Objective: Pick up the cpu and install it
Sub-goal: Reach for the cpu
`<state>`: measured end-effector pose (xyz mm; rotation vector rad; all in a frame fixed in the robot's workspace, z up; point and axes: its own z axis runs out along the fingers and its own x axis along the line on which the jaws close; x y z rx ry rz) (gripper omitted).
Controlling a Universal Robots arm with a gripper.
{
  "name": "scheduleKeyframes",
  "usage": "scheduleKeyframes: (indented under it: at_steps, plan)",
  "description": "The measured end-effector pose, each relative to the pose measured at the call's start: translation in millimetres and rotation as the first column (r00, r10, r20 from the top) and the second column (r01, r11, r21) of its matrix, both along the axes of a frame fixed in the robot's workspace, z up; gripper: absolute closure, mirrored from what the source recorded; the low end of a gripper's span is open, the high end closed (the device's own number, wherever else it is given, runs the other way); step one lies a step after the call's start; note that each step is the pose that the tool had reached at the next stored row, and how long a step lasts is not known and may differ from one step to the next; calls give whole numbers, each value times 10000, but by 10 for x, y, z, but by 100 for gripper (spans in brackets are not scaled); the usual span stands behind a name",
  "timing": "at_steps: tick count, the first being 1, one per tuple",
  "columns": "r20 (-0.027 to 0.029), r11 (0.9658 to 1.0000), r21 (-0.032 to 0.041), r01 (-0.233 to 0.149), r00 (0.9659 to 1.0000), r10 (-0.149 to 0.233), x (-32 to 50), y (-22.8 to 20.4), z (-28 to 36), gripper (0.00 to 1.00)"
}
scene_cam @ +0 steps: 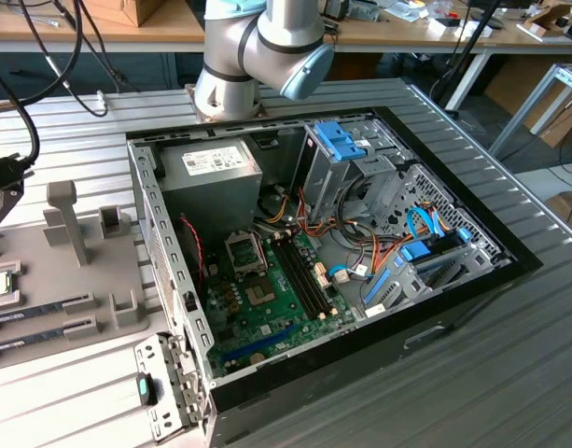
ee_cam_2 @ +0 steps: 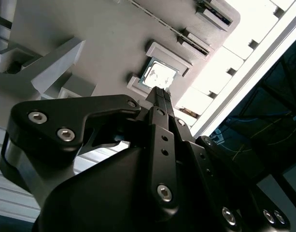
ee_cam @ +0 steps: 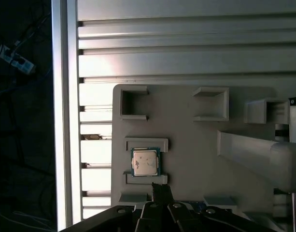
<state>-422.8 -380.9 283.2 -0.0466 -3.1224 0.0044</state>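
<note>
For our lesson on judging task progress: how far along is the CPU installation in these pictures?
Done: nothing yet; the motherboard socket looks empty. In hand: the tool, shut and holding nothing, hovers beside the cpu, which lies in its slot on the grey tray. Left: pickup and installation.

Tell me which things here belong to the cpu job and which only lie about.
Job: cpu, pincer, tray, board socket.
Lying about: power-supply box, blue drive cage, memory slots.
</note>
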Motion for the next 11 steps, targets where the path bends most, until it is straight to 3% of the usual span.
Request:
scheduleKeyframes:
  at_steps: [11]
  plan:
    - [-2, 10000, -1, 0, 10000, 0, -12, 1, -51, 89]
